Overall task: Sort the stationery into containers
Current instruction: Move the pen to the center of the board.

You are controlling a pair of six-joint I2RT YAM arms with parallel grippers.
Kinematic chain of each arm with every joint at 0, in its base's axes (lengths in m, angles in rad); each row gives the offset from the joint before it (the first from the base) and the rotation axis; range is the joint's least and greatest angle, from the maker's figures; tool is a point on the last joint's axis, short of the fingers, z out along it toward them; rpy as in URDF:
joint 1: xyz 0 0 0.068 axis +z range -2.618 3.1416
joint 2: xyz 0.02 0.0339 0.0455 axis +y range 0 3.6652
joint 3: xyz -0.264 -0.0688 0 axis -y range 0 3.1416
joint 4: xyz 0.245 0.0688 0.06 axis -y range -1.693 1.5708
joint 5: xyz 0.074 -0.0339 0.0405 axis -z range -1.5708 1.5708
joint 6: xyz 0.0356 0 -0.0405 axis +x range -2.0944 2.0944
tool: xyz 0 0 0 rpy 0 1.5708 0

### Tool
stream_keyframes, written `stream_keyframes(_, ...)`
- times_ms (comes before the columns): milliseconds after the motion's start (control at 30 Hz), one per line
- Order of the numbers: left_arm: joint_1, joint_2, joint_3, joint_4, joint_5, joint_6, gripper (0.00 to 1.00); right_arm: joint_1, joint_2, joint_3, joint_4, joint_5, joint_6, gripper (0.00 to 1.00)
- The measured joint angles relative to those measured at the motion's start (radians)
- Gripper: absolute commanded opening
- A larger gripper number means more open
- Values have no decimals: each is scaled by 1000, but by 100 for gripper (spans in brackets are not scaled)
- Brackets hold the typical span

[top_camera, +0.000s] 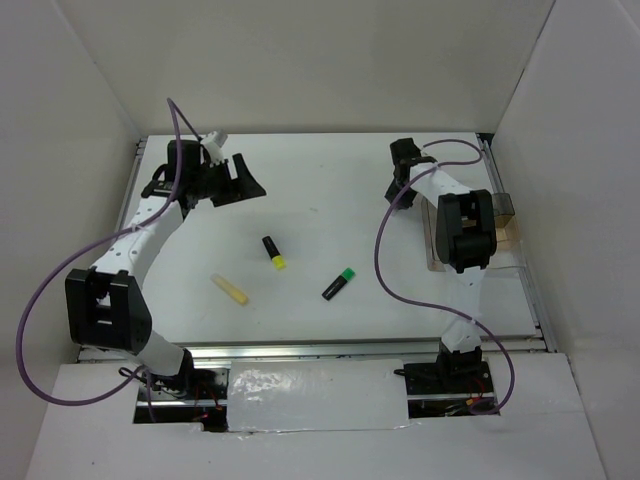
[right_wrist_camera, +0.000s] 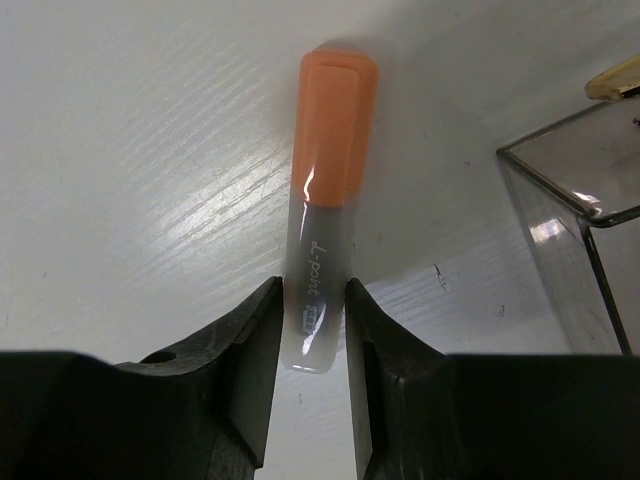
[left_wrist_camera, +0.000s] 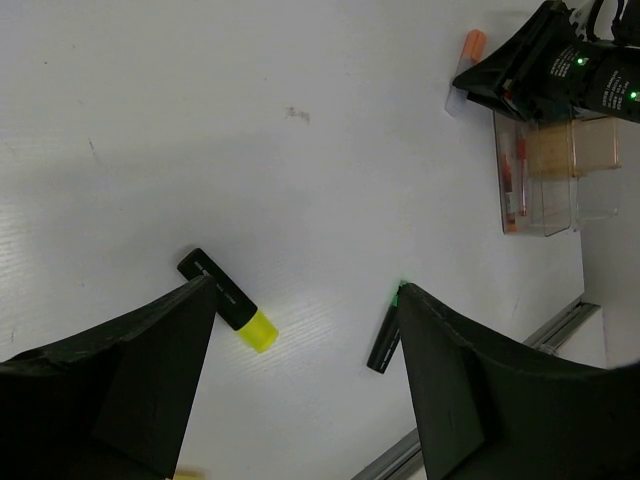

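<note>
My right gripper (right_wrist_camera: 313,320) is closing on the white orange-capped marker (right_wrist_camera: 320,230), low over the table near the far right (top_camera: 403,155). The marker's orange cap also shows in the left wrist view (left_wrist_camera: 472,44). The smoky clear organiser (left_wrist_camera: 555,170) stands just right of it, with a thin red pen (left_wrist_camera: 518,185) in a narrow compartment. My left gripper (top_camera: 240,180) is open and empty at the far left. The yellow-capped highlighter (top_camera: 274,252), green-capped highlighter (top_camera: 339,283) and pale yellow stick (top_camera: 229,289) lie on the table's middle. The blue-topped tub is out of view.
The right arm's upper link (top_camera: 465,230) covers most of the organiser in the top view. White walls close in the table on the left, back and right. A metal rail (top_camera: 370,347) runs along the near edge.
</note>
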Motion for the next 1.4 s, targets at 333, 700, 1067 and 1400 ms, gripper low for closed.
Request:
stream_keyframes(333, 32, 2, 27, -40, 10, -7, 83, 0, 1, 3, 0, -16, -17, 26)
stream_keyframes(700, 38, 2, 27, -50, 13, -23, 83, 34, -76, -107, 2, -109, -100, 4)
stream_keyframes(1067, 35, -129, -13, -89, 12, -19, 83, 266, -253, -298, -86, -215, -264, 14)
stream_keyframes(1400, 31, -202, -63, -108, 9, 0, 83, 310, -260, -311, -179, -168, -438, 35)
